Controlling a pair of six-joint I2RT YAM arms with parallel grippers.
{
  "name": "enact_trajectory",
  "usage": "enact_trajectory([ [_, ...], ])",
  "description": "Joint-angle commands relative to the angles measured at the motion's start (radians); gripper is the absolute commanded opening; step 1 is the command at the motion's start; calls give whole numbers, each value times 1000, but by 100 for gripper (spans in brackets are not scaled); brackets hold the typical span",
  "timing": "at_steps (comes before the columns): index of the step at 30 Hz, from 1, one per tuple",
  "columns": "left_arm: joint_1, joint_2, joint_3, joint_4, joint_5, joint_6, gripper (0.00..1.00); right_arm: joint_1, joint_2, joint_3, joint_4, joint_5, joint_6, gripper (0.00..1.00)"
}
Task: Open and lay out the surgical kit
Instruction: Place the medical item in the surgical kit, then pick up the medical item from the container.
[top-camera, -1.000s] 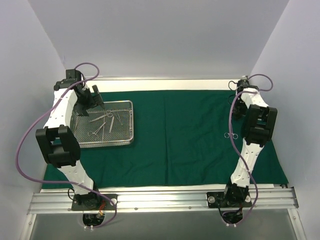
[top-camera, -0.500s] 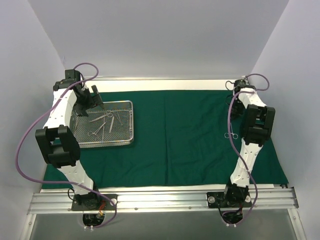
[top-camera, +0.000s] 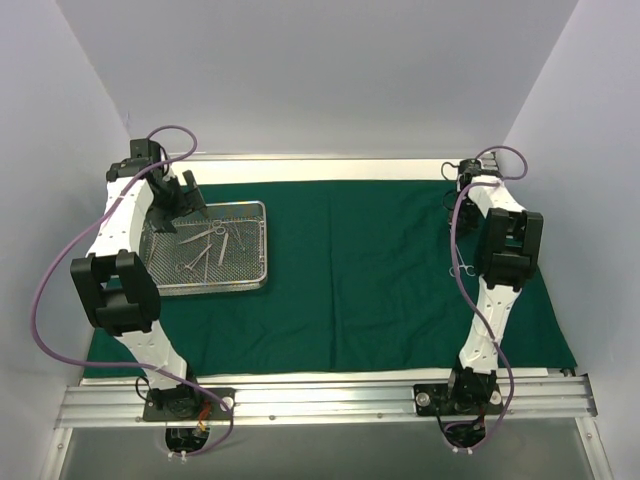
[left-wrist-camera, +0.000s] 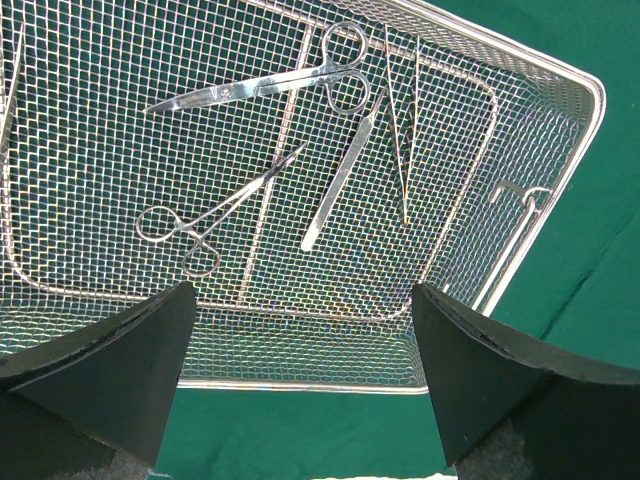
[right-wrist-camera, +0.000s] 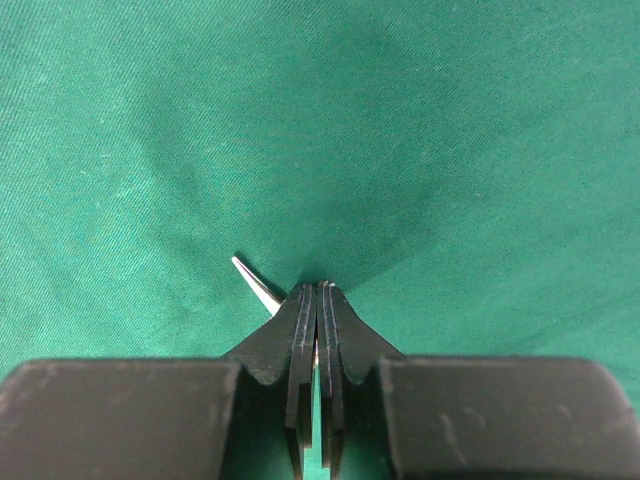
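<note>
Laying out: Right gripper (right-wrist-camera: 318, 292) pinched shut on slim steel instrument (right-wrist-camera: 250, 273) over dark green cloth (right-wrist-camera: 420, 120), upper right in top view. Left gripper (left-wrist-camera: 300, 365) wide open, empty, over silver wire-mesh tray (left-wrist-camera: 560, 130). Next: lay flat, release.

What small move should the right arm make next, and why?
Probably lower the right gripper a little and open its fingers. They are pressed shut on a slim steel instrument, its tip poking out beside them, over bare green cloth, so it seems ready to be laid down.

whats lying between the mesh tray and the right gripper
Only bare green cloth between mesh tray and right gripper; the top view shows it.
</note>
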Motion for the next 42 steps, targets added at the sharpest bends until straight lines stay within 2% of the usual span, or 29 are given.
enact_trajectory([
  [1, 7, -15, 17, -10, -16, -6, 98, -11, -44, -3, -41, 30, 4, 0],
  [6, 7, 3, 40, -36, -35, -13, 97, 12, -93, 25, -72, 30, 5, 0],
  [9, 7, 8, 37, -36, -29, -24, 97, 70, -138, 2, -45, -75, 7, 0],
  [18, 16, 48, 51, -68, -96, -27, 97, 131, -176, -107, 31, -218, 48, 0],
  [24, 28, 160, 152, -125, -105, 3, 97, 165, -193, -158, 60, -255, 41, 0],
  [30, 28, 272, 254, -191, -202, 63, 100, 223, -213, -152, 48, -290, 28, 0],
  [31, 28, 278, 261, -192, -214, 71, 94, 233, -222, -161, 49, -295, 31, 0],
  [34, 27, 301, 273, -182, -216, 134, 87, 277, -234, -172, 51, -312, 39, 0],
  [35, 19, 301, 267, -176, -202, 160, 77, 285, -236, -170, 48, -321, 44, 0],
  [37, 2, 280, 226, -177, -260, 195, 68, 305, -247, -164, 42, -330, 50, 0],
  [42, -54, 212, 104, -106, -280, 237, 60, 319, -262, -158, 45, -378, 67, 0],
])
